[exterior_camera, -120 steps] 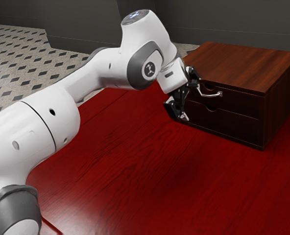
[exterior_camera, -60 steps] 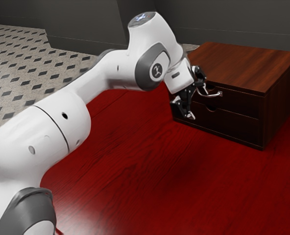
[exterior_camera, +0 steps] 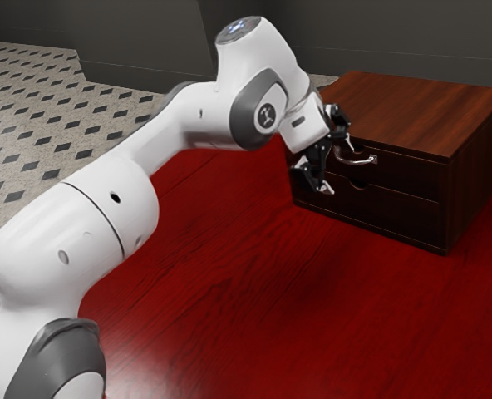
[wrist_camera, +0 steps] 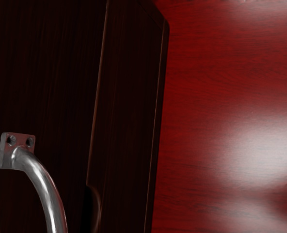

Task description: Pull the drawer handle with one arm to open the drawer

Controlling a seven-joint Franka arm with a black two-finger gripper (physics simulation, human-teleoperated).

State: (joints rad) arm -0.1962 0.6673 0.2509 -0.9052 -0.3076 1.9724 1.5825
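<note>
Exterior view, from its left: Franka arm (exterior_camera: pixel 188 133) reaches across the red worktop (exterior_camera: pixel 271 299) to the front of the wooden two-drawer cabinet (exterior_camera: pixel 420 104).

Pincer (exterior_camera: pixel 327 158): open, fingers spread one above the other, at the near end of the drawer handle (exterior_camera: pixel 358 158). No contact visible on either side.

Handle: curved metal bar on the top drawer (exterior_camera: pixel 404 170), long axis level along the drawer front. It runs from the pincer toward the exterior view's right, just beside the hand.

Wrist view: handle (wrist_camera: pixel 39 177) bends off its screw plate (wrist_camera: pixel 16 145), close under the hand.

Containers: top drawer sits flush, not yet pulled. Lower drawer (exterior_camera: pixel 396 208) is also shut. Contents of both are hidden.

Judgement: fingers must straddle the bar and close across it before any pull.
</note>
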